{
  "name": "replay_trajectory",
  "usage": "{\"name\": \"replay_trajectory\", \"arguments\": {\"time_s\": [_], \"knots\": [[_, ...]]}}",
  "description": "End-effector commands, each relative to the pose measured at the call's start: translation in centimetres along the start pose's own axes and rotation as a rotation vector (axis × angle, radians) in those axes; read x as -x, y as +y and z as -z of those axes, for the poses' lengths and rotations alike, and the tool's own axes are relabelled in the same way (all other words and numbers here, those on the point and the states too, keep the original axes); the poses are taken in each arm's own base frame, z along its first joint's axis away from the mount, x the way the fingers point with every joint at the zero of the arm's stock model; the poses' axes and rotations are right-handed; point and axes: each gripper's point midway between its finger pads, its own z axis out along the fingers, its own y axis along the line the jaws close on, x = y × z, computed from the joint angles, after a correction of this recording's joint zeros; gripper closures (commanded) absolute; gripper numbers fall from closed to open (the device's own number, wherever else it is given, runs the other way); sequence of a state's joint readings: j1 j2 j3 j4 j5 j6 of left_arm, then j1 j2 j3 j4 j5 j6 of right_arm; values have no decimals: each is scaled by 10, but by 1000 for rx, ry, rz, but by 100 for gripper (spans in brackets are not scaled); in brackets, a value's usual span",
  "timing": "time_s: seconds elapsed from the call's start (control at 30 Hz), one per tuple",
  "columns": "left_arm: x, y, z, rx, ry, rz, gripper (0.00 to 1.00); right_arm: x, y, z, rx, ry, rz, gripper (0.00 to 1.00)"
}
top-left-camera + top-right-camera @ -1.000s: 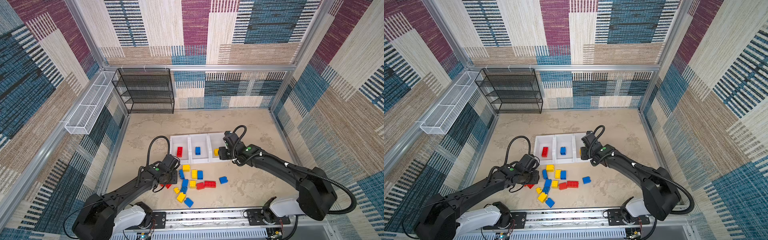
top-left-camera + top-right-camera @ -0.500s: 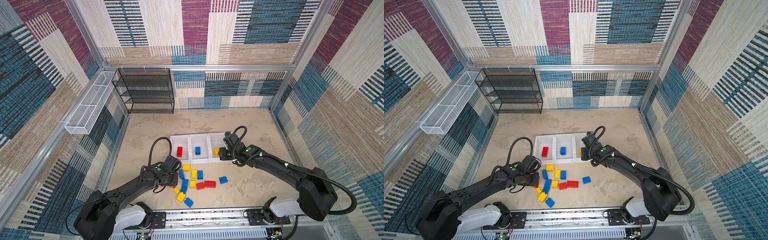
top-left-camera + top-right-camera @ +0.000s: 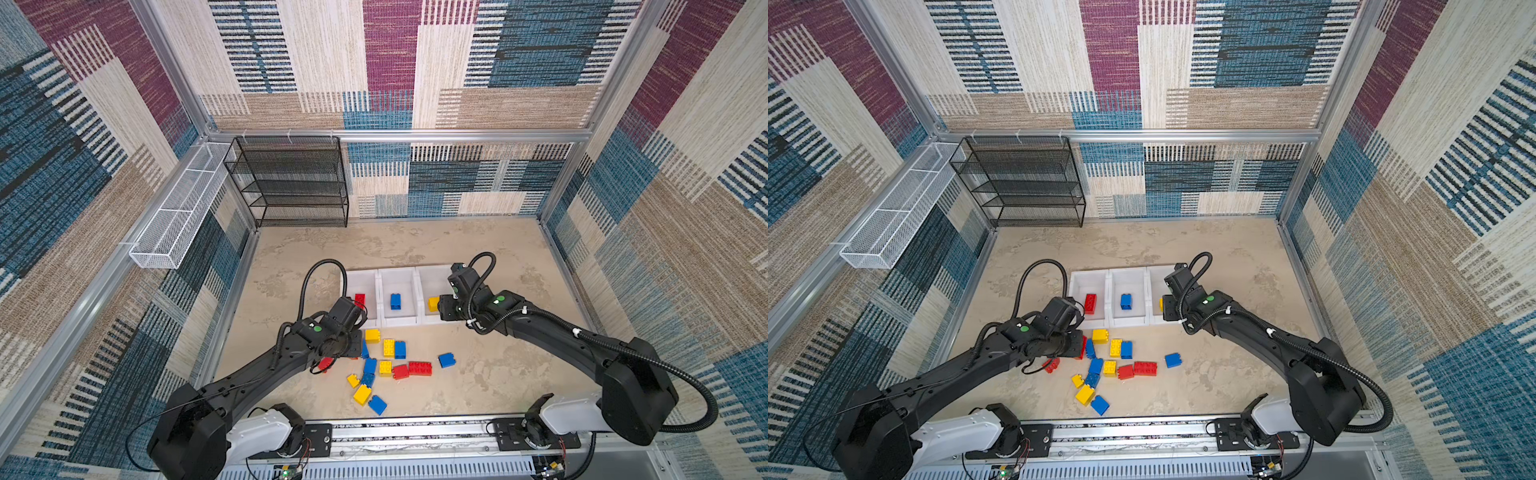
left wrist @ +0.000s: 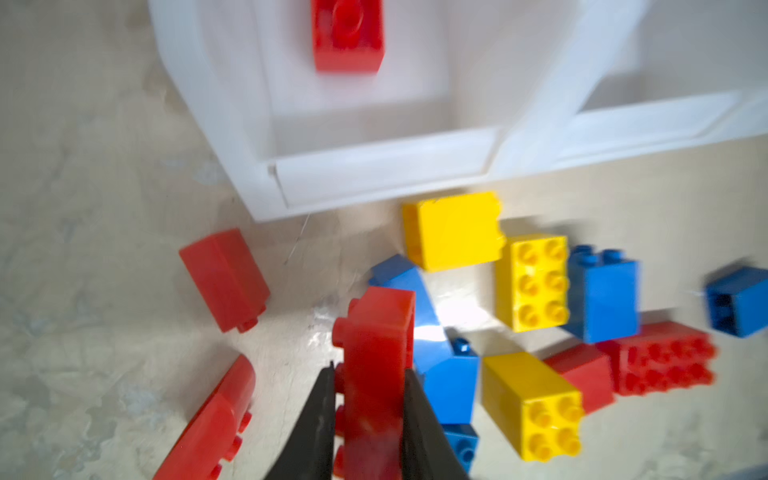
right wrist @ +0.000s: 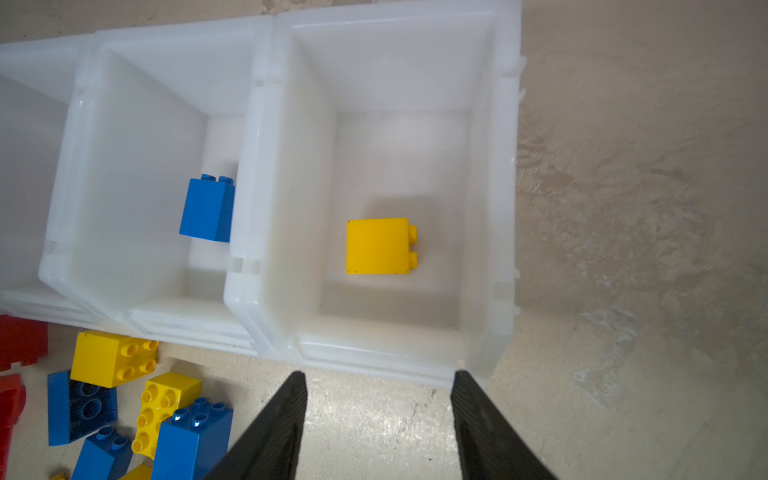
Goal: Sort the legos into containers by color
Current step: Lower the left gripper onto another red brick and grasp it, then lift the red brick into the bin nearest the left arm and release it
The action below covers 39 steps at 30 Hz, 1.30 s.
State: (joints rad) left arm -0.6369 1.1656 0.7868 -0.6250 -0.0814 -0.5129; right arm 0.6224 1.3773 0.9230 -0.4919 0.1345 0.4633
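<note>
Both top views: containers (image 3: 399, 321) lower centre, one brick in each; loose legos (image 3: 389, 347) just below them.
Left wrist: left gripper (image 4: 368, 370) clamped on red brick (image 4: 378, 328).
Right wrist: right gripper (image 5: 379, 376) parted, empty, beside the bin holding yellow brick (image 5: 378, 246).

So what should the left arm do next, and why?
Probably lift and carry to the end bin: the left gripper is shut on a red brick, and that bin already holds another red lego.
</note>
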Motion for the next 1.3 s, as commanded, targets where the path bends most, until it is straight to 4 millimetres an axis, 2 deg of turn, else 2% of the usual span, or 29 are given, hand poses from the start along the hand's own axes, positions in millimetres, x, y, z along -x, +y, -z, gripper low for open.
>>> {"name": "replay_trajectory", "arguments": {"time_s": [0.0,0.07,0.17,0.37,0.5,0.57,0.63,0.73,0.8,1.0,1.27], "knots": [[36,-6,17,1,-98,-72,84,5,0,4,-4,-18,-11,41],[58,-9,19,-6,-140,-82,84,6,0,6,-3,-21,-13,41],[81,-4,6,-8,-136,-52,84,5,0,6,-5,-17,-13,41],[109,-6,-26,-29,-103,-21,83,4,-3,13,-3,-25,-35,41],[117,-10,-46,-26,-70,-22,81,0,-6,15,-4,-23,-47,41],[117,-9,-54,-17,-46,-15,78,-2,-7,17,-5,-21,-51,41],[118,-10,-59,-19,-34,3,69,-3,-8,19,-7,-23,-53,41],[117,-8,-60,-15,-33,20,57,-3,-9,22,-9,-27,-53,41],[115,-7,-59,-15,-35,29,53,-3,-10,23,-10,-29,-54,41],[109,-3,-48,-22,-62,49,50,-7,-10,21,-5,-22,-57,41],[87,7,-33,-22,-89,83,49,-12,-11,17,-2,-12,-60,41]]}}
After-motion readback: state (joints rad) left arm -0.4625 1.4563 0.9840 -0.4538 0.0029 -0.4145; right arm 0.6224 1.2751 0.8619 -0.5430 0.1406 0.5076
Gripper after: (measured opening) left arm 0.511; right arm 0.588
